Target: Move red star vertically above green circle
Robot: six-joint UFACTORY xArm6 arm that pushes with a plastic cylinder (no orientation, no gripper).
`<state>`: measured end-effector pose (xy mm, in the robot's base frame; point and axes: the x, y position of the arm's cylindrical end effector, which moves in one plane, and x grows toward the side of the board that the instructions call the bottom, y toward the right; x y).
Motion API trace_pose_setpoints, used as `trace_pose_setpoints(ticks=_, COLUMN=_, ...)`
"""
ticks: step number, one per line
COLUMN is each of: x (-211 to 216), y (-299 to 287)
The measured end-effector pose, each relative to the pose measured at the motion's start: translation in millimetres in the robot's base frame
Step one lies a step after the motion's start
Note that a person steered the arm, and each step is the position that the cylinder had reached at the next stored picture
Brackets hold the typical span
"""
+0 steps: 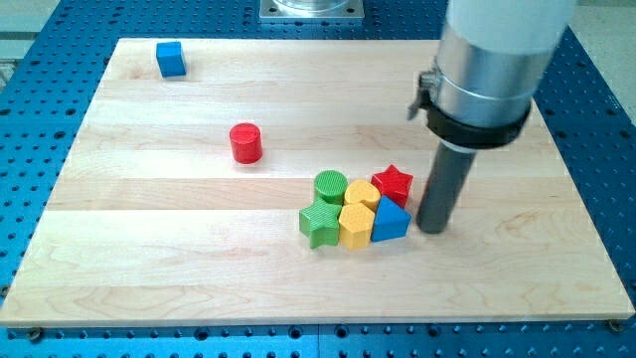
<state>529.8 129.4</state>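
The red star [394, 183] lies in a tight cluster right of the board's middle, touching the yellow block beside it. The green circle [330, 186] stands at the cluster's upper left, two blocks to the left of the star. My tip [433, 228] rests on the board just right of the star and of the blue triangle [391, 221], close to both; I cannot tell if it touches them. The rod rises up to the large grey and white arm body at the view's top right.
The cluster also holds a green star [319, 225], a yellow hexagon [356, 225] and a yellow rounded block [362, 195]. A red cylinder [245, 142] stands alone to the upper left. A blue cube [171, 59] sits near the top left corner.
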Motion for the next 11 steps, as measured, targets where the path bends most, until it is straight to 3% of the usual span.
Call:
trace_pose_setpoints(ticks=1, x=-7.8, y=-31.4)
trace_pose_setpoints(ticks=3, x=-53.9, y=-31.4)
trace_pose_setpoints(ticks=4, x=-51.5, y=-37.3)
trace_pose_setpoints(ticks=6, x=-125.3, y=-96.8)
trace_pose_setpoints(ticks=7, x=-150.7, y=-97.1)
trace_pose_setpoints(ticks=9, x=-127.5, y=-95.3)
trace_pose_setpoints(ticks=11, x=-76.3, y=-149.5)
